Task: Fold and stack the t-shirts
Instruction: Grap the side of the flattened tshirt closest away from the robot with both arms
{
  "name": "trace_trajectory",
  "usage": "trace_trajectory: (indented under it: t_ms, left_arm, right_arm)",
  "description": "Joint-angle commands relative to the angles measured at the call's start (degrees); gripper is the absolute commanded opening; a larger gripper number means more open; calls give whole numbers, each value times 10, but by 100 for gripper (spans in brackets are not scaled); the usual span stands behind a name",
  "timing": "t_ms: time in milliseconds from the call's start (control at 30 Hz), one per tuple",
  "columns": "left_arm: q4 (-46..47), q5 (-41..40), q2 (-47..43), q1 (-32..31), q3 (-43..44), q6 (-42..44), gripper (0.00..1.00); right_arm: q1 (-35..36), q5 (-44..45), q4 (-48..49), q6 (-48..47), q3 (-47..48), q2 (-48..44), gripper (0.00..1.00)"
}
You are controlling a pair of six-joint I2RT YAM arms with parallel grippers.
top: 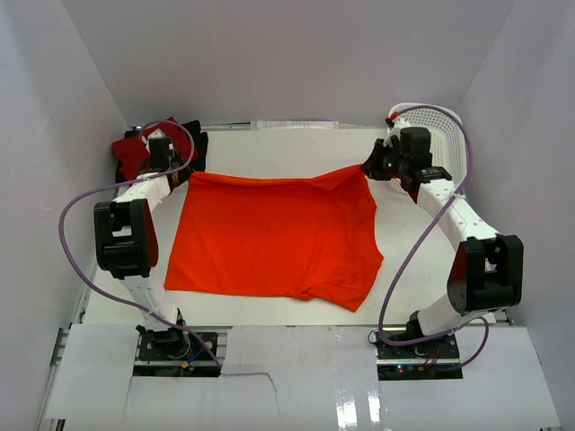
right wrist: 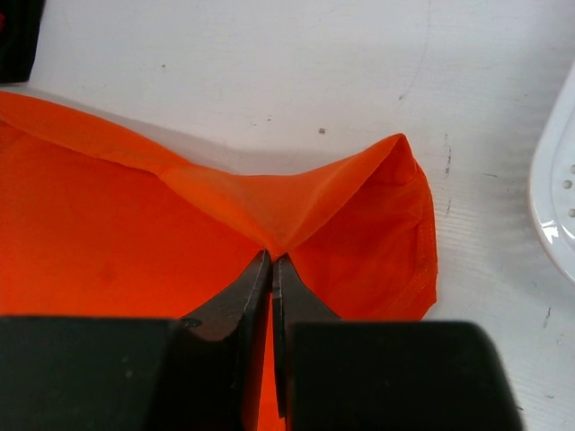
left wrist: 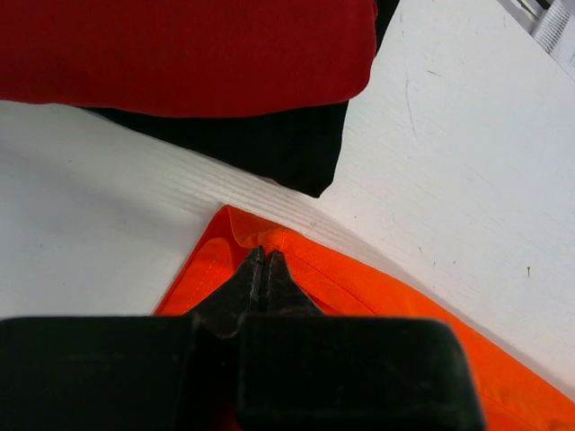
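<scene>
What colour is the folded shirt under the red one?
Black t-shirt, clearest in left wrist view.

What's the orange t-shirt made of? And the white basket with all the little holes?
The orange t-shirt looks like soft, matte cloth, maybe cotton: it wrinkles, drapes in folds and has a stitched hem. The white basket looks like hard, slightly glossy plastic: its wall keeps a smooth curve, with neat rows of holes.

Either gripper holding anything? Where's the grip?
Both pinch the orange t-shirt: left gripper at its far-left corner, right gripper near its far-right corner.
</scene>
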Motion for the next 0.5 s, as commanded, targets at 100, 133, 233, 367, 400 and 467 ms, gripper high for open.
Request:
trace_trajectory:
  t_ms: [100,133,233,367,400,467]
  left_arm:
    - [-3,6,-59,1,-17,3,0]
    - [-4,5,-63,1,-21,3,0]
    - [-7,-2,-78,1,-26,6,0]
    - [-15,-11,-93,1,-25,13,0]
    - [-16,-13,-98,1,-25,13,0]
    - [-20,-16,-103,1,-27,14,0]
  right_arm:
    - [0,5,22,1,-22,-31,8]
    - [0,6,20,1,-25,-33,8]
    - [0,6,21,1,-37,-41,8]
    - [0,7,23,1,-47,-50,8]
    - [0,7,23,1,-48,-52,8]
    - [0,6,20,1,-48,-54,8]
